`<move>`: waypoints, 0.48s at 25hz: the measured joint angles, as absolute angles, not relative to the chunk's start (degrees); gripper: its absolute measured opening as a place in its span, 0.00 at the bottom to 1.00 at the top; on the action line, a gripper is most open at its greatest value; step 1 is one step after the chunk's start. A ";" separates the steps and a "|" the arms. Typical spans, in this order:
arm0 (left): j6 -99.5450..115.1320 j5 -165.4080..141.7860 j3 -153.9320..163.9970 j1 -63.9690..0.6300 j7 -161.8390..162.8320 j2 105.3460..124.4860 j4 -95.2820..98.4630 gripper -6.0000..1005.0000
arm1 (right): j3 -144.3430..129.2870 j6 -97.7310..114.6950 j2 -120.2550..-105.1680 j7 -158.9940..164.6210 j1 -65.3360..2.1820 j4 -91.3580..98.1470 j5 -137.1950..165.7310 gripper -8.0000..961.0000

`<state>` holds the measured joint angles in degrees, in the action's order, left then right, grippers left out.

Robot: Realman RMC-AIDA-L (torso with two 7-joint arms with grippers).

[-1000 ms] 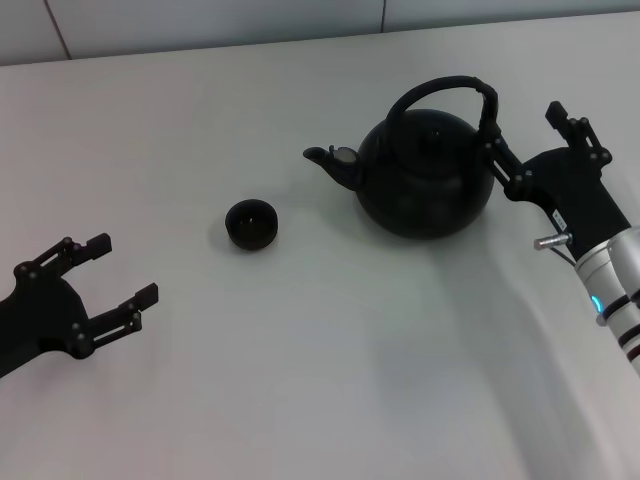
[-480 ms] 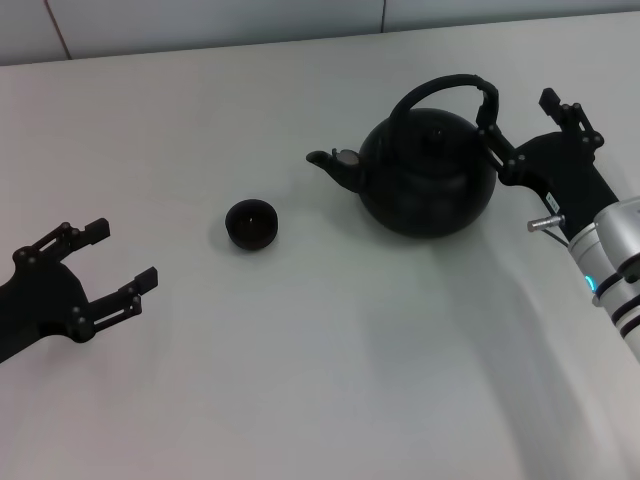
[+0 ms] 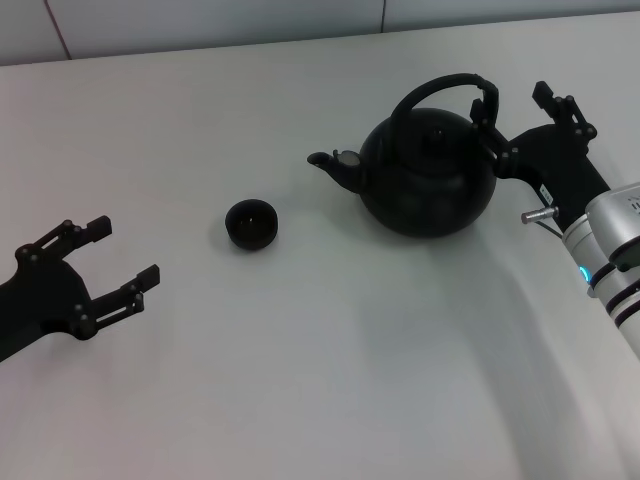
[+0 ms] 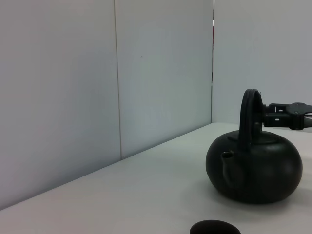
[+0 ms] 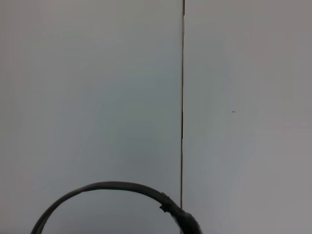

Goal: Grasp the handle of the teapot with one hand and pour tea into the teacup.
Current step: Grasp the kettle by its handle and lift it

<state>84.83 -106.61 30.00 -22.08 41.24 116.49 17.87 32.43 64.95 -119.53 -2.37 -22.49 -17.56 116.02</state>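
The glossy black teapot (image 3: pixel 425 178) stands on the white table, its spout pointing toward my left. Its arched handle (image 3: pixel 445 84) stands upright, with the ribbed section (image 3: pixel 487 102) on the side nearest my right arm. My right gripper (image 3: pixel 518 112), on the silver-white forearm, is open just beside that ribbed section; whether one finger touches it I cannot tell. The small dark teacup (image 3: pixel 250 222) sits left of the spout. My left gripper (image 3: pixel 124 250) is open and empty at the near left. The left wrist view shows the teapot (image 4: pixel 256 168), its handle (image 4: pixel 250 114) and the cup rim (image 4: pixel 213 227). No tea is visible.
The white table (image 3: pixel 330 370) stretches across the view, with a pale wall behind its far edge (image 3: pixel 200 20). The right wrist view shows the handle's arc (image 5: pixel 117 186) against that wall.
My right gripper has moved away from me and slightly left, closing in on the handle's ribbed side. The left gripper has shifted very little. Teapot and teacup have not moved.
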 joint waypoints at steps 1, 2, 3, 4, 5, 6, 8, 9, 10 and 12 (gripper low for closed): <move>84.83 -106.61 30.00 -22.08 41.25 116.49 17.87 0.84 | 32.41 64.94 -119.53 -2.37 -22.50 -17.56 116.02 0.77; 84.80 -106.61 30.00 -22.12 41.22 116.59 17.88 0.84 | 32.38 64.94 -119.53 -2.37 -22.50 -17.56 116.02 0.77; 84.50 -106.61 29.97 -22.17 41.16 116.76 17.93 0.84 | 32.35 64.94 -119.53 -2.37 -22.50 -17.57 116.02 0.77; 84.50 -106.61 29.97 -22.17 41.16 116.76 17.93 0.84 | 32.33 64.94 -119.53 -2.37 -22.50 -17.58 116.02 0.77; 84.44 -106.61 29.97 -22.17 41.15 116.78 17.93 0.84 | 32.31 64.94 -119.53 -2.37 -22.50 -17.58 116.02 0.77; 84.44 -106.61 29.97 -22.17 41.15 116.78 17.93 0.84 | 32.30 64.94 -119.53 -2.37 -22.50 -17.58 116.02 0.77; 84.37 -106.61 29.97 -22.17 41.15 116.81 17.93 0.84 | 32.02 64.94 -119.53 -2.37 -22.50 -17.58 116.02 0.77; 84.35 -106.61 29.97 -22.17 41.13 116.83 17.93 0.84 | 32.02 64.94 -119.53 -2.37 -22.50 -17.58 116.02 0.77; 84.31 -106.61 29.97 -22.16 41.10 116.88 17.93 0.84 | 31.92 64.94 -119.53 -2.37 -22.50 -17.58 116.02 0.77; 84.26 -106.60 29.97 -22.15 41.05 116.93 17.93 0.84 | 31.82 64.94 -119.53 -2.37 -22.52 -17.58 116.20 0.77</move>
<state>84.26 -106.60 29.97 -22.15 41.05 116.93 17.93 31.82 64.94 -119.53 -2.37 -22.52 -17.58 116.20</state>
